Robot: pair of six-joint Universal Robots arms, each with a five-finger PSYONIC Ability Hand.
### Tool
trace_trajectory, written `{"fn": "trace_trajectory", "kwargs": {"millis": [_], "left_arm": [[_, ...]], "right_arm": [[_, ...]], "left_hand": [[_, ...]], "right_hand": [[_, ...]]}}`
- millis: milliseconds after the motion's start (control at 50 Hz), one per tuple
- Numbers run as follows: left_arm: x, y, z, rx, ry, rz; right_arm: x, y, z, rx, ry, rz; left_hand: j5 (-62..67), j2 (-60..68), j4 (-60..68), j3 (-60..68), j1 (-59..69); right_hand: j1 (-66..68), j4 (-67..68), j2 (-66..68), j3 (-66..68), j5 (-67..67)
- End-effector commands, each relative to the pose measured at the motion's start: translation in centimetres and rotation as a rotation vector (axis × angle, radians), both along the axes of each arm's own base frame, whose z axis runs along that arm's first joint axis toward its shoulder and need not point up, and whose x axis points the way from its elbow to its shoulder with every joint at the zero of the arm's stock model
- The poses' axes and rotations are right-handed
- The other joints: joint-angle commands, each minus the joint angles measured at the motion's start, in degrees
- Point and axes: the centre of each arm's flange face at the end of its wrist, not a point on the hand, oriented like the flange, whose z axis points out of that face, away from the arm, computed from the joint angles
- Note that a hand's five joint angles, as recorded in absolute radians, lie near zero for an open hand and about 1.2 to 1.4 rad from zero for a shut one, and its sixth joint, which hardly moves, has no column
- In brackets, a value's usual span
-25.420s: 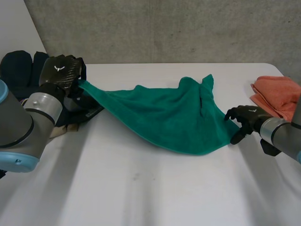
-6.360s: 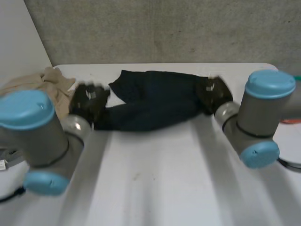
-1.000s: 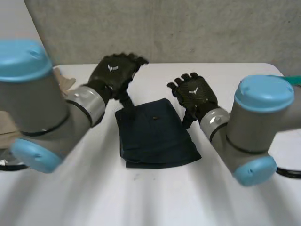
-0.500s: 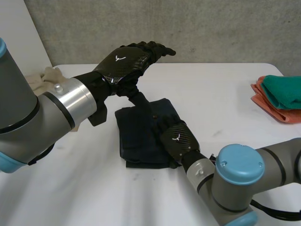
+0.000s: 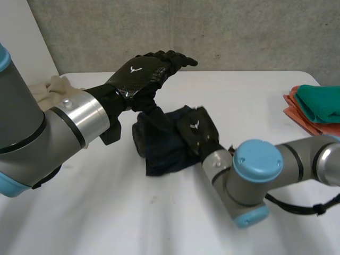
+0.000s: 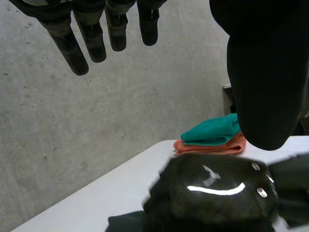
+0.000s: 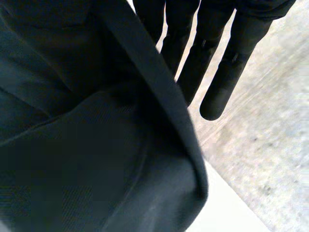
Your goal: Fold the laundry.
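The dark cloth (image 5: pixel 162 146) lies bunched mid-table (image 5: pixel 159 223), its right side raised against the right hand (image 5: pixel 195 130). That hand's fingers (image 7: pixel 212 58) are straight, with the cloth lying across its palm. The left hand (image 5: pixel 144 71) hovers above the cloth's far side, fingers (image 6: pixel 91 36) spread straight, holding nothing. A teal towel (image 5: pixel 321 103) sits on an orange one (image 5: pixel 300 112) at the table's right.

Right robot hand (image 7: pixel 228 67) comes in w/ fingers straight and close together. Dark navy cloth (image 7: pixel 72 145) sits right up against its palm side, covering the base of the hand. A thick folded edge of the cloth runs diagonally across, approx. touching the nearest fingers. Past the fingertips there's a grey concrete wall (image 7: pixel 273 140), plus a sliver of white tabletop (image 7: pixel 227 212) beside the cloth's edge. Can't see the thumb tbh.
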Motion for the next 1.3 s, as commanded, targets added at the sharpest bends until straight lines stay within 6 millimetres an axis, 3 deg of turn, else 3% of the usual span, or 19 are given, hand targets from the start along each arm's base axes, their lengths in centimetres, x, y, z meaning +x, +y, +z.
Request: {"fn": "trace_trajectory", "kwargs": {"millis": [20,100,220,300,360,400,460,520,540,580,600,660,720,780,960,1040,1060,1240,1300], "left_arm": [[0.2,-0.1,0.4,-0.010,0.006,0.006],[0.2,0.0,0.4,-0.013,0.006,0.006],[0.3,0.2,1.6,-0.045,0.023,0.013],[0.3,0.0,2.2,-0.071,0.036,0.015],[0.2,-0.2,2.7,-0.093,0.048,0.016],[0.1,-0.2,2.7,-0.097,0.050,0.015],[-0.1,-0.2,2.6,-0.099,0.050,0.010],[-0.2,-0.1,2.5,-0.096,0.049,0.004],[-0.3,-0.2,2.2,-0.090,0.045,0.003],[-0.4,-0.3,1.8,-0.079,0.040,0.001],[-0.5,-0.4,1.6,-0.075,0.038,0.001],[-0.6,-0.7,0.9,-0.056,0.027,0.003],[-0.7,-0.7,0.2,-0.038,0.017,0.001],[-0.8,-0.7,-0.2,-0.029,0.011,-0.002],[-1.6,0.2,-0.3,-0.027,0.013,-0.033],[-1.8,0.6,-0.1,-0.030,0.018,-0.045],[-1.9,0.7,-0.1,-0.030,0.018,-0.050],[-2.7,2.5,0.6,-0.047,0.028,-0.096],[-2.8,3.1,1.4,-0.065,0.040,-0.106]], "right_arm": [[0.5,-3.3,4.8,-0.063,-0.143,-0.029],[-3.0,-8.0,9.5,-0.143,-0.210,-0.130],[-7.3,-12.3,13.5,-0.208,-0.315,-0.213],[-12.6,-16.1,17.3,-0.284,-0.415,-0.285],[-15.8,-18.3,18.3,-0.311,-0.453,-0.331],[-21.0,-21.2,17.6,-0.318,-0.463,-0.411],[-23.4,-22.7,16.6,-0.321,-0.452,-0.436],[-27.8,-25.1,14.4,-0.333,-0.412,-0.461],[-29.9,-26.3,12.2,-0.312,-0.386,-0.467],[-31.4,-27.2,9.3,-0.261,-0.358,-0.455],[-32.5,-27.7,6.5,-0.210,-0.333,-0.437],[-33.8,-27.6,2.3,-0.127,-0.291,-0.398],[-36.1,-26.7,0.2,-0.072,-0.255,-0.415],[-37.8,-25.7,-0.6,-0.047,-0.222,-0.432],[-39.0,-24.2,1.1,-0.054,-0.174,-0.433],[-39.7,-23.5,2.3,-0.019,-0.188,-0.501],[-39.8,-23.2,2.5,-0.006,-0.192,-0.515],[-40.7,-19.9,5.2,0.063,-0.145,-0.683],[-41.3,-18.8,7.6,0.008,-0.099,-0.755]], "left_hand": [[0.5,1.1,1.5,0.7,2.0],[0.5,1.1,1.5,0.7,2.0],[0.5,1.1,1.5,0.7,2.0],[0.6,1.3,1.6,0.9,2.2],[0.7,1.3,1.6,0.9,2.2],[0.7,1.3,1.6,0.9,2.2],[0.8,1.5,1.8,1.0,2.4],[0.8,1.5,1.8,1.0,2.4],[0.8,1.5,1.8,1.0,2.4],[0.8,1.5,1.8,1.0,2.4],[0.8,1.5,1.8,1.0,2.4],[0.8,1.5,1.8,1.0,2.4],[1.0,1.6,2.0,1.2,2.6],[1.0,1.6,2.0,1.2,2.6],[1.0,1.6,2.0,1.2,2.6],[1.0,1.6,2.0,1.2,2.6],[1.0,1.6,2.0,1.2,2.6],[1.2,1.8,2.1,1.4,2.7],[1.2,1.8,2.1,1.4,2.7]], "right_hand": [[19.6,11.5,14.6,14.6,16.9],[19.6,11.5,14.6,14.6,16.9],[19.6,11.5,14.6,14.6,16.9],[19.6,11.5,14.6,14.6,16.9],[19.6,11.5,14.6,14.6,16.9],[19.6,11.5,14.6,14.6,16.9],[19.6,11.5,14.6,14.6,16.9],[19.6,11.5,14.6,14.6,16.9],[19.6,11.5,14.6,14.6,16.9],[19.6,11.5,14.6,14.6,16.9],[19.6,11.5,14.6,14.6,16.9],[19.6,11.5,14.6,14.6,16.9],[19.6,11.5,14.6,14.6,16.9],[19.6,11.5,14.6,14.6,16.9],[19.6,11.5,14.6,14.6,16.9],[-45.7,-53.8,-50.7,-50.8,-48.5],[-50.4,-58.5,-55.4,-55.4,-53.1],[-50.4,-58.5,-55.4,-55.4,-53.1],[-50.4,-58.5,-55.4,-55.4,-53.1]]}}
